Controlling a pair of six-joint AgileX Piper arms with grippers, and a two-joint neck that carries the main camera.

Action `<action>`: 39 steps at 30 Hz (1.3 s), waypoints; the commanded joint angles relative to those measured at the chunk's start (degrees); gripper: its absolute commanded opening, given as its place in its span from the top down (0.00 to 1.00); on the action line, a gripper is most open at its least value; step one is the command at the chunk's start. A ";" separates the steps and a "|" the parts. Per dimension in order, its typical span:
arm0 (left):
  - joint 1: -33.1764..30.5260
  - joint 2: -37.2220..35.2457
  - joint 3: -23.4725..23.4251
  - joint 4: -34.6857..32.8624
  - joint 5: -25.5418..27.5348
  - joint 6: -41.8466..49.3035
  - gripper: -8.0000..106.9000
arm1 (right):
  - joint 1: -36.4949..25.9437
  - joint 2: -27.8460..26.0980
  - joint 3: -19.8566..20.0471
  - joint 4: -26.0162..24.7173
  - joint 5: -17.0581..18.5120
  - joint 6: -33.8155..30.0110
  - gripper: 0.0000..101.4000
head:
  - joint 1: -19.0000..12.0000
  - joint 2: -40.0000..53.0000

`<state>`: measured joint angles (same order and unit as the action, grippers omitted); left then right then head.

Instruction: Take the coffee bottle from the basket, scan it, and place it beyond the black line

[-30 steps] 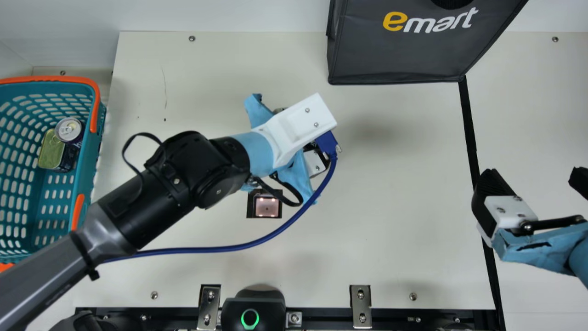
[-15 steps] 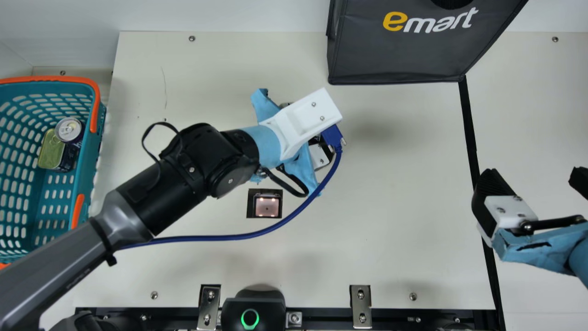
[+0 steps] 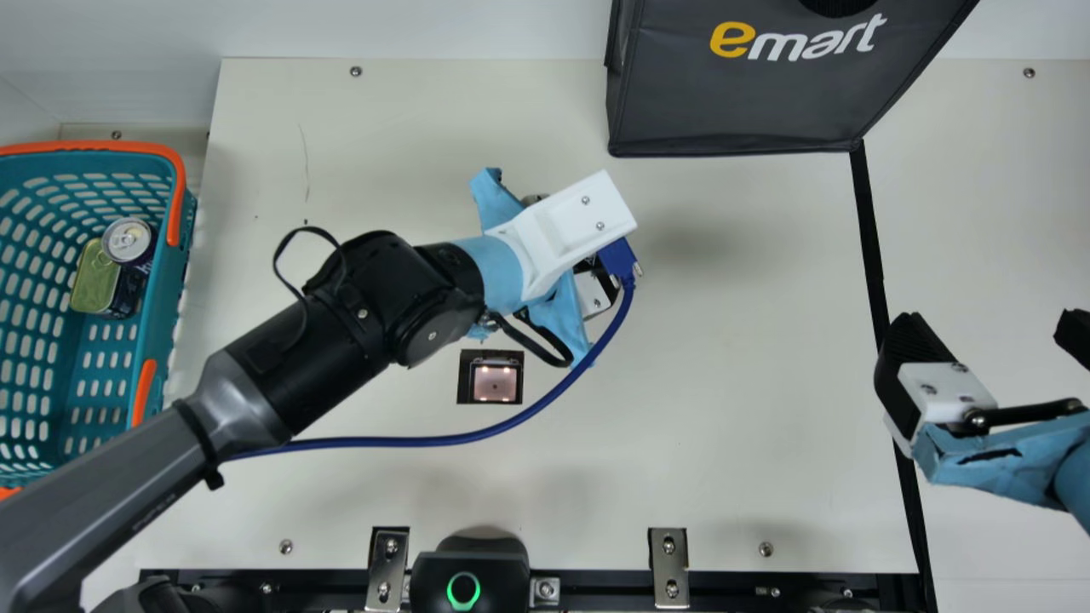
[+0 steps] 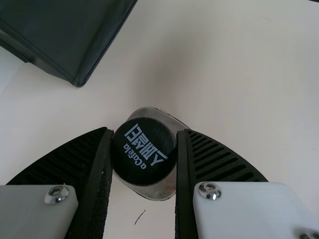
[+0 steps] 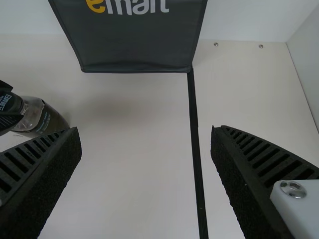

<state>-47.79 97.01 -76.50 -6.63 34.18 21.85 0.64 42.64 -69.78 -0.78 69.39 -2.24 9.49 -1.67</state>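
Jaws of the left gripper [image 3: 594, 292] clamp the coffee bottle [image 4: 143, 151] by its dark cap in the left wrist view, the right wrist view adding its clear shoulder, the main view setting them between scanner [image 3: 495, 383] and desk's [image 3: 724, 426] far edge, with the right gripper [image 3: 992, 336], jaws apart, toward its right edge.

At left, a teal basket [image 3: 164, 306] holds a round can [image 3: 128, 241] beside a green-topped tin [image 3: 94, 277]. The left arm [image 3: 358, 315] slants across the cream table [image 3: 724, 400], near a lit scanner [image 3: 495, 381]. A dark bag [image 3: 741, 102] meets the black line [image 3: 870, 247]; at right, the right gripper's [image 3: 992, 328] fingers stand apart.
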 commanded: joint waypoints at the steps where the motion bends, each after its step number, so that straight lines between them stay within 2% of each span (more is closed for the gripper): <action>1: 0.10 0.12 0.11 -0.05 0.13 0.19 0.46 | 0.00 0.00 0.00 0.00 0.00 0.00 0.10 | -1.57 0.09; 12: -0.09 0.12 0.26 0.31 0.03 -0.51 0.15 | 0.00 0.00 0.00 0.00 0.00 0.00 0.10 | -1.57 0.09; 25: 0.05 -0.30 -1.12 2.38 0.37 -5.08 0.15 | 0.00 0.00 0.00 0.00 0.00 0.00 0.10 | -1.57 0.09; 39: 3.37 -3.79 -3.23 7.69 2.11 -16.92 0.15 | 0.00 0.00 0.00 0.00 0.00 0.00 0.10 | -1.57 0.09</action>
<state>-44.78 93.44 -79.69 0.69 36.15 6.40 0.64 42.64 -69.78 -0.78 69.39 -2.24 9.40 -1.67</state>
